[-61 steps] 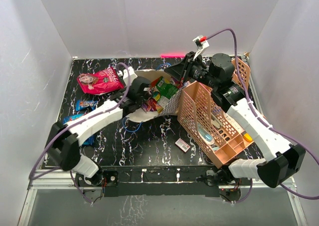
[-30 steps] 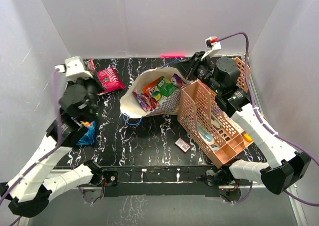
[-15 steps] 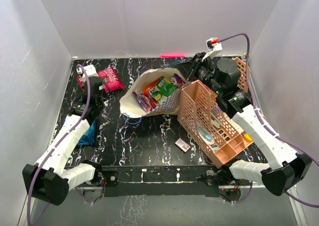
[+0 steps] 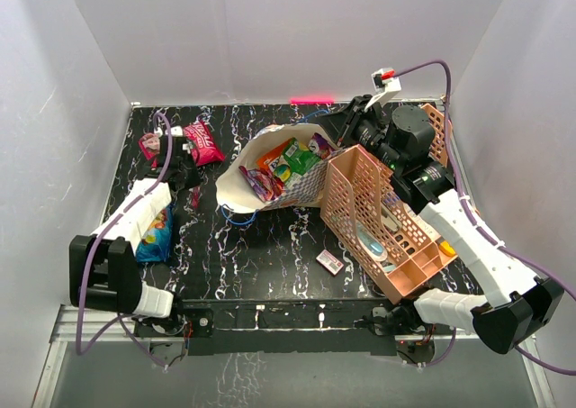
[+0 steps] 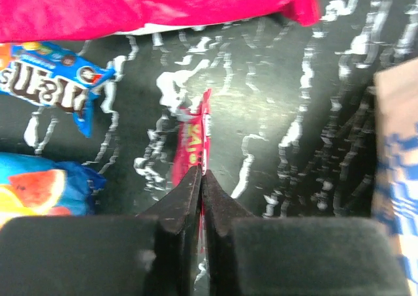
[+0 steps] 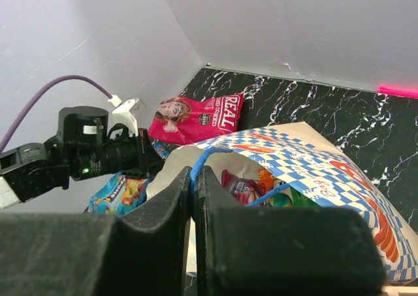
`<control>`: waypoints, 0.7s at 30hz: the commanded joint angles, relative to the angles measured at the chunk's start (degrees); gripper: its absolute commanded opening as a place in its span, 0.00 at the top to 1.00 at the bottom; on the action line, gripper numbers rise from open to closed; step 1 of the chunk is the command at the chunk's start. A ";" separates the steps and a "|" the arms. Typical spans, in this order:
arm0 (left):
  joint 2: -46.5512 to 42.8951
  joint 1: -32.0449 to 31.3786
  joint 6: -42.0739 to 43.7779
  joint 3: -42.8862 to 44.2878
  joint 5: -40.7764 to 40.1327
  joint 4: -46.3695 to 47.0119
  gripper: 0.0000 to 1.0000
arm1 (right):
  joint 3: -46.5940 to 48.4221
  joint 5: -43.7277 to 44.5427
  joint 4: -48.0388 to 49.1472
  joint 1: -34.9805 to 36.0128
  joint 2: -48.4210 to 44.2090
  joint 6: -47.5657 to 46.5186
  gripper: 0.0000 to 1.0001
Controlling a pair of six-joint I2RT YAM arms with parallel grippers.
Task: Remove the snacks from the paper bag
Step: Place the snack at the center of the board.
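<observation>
Placing step: the left gripper (image 5: 201, 178), low over the table (image 4: 270, 255) at the top view's upper left, pinches a small red packet (image 5: 190, 142) beside the pink bag (image 4: 198, 141) and blue packs (image 5: 46, 90). Next it should release, then reach into the bag (image 4: 236, 181) at centre, where more snacks (image 4: 288, 160) lie. The right gripper (image 6: 194, 175), stretched in from upper right, clamps the bag's blue handle.

Bright even light, blurred wrist close-ups
</observation>
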 commanded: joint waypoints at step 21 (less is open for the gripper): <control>-9.01 1.07 -1.27 18.33 9.56 -9.99 0.18 | 2.66 -22.83 5.58 0.18 6.67 0.88 0.92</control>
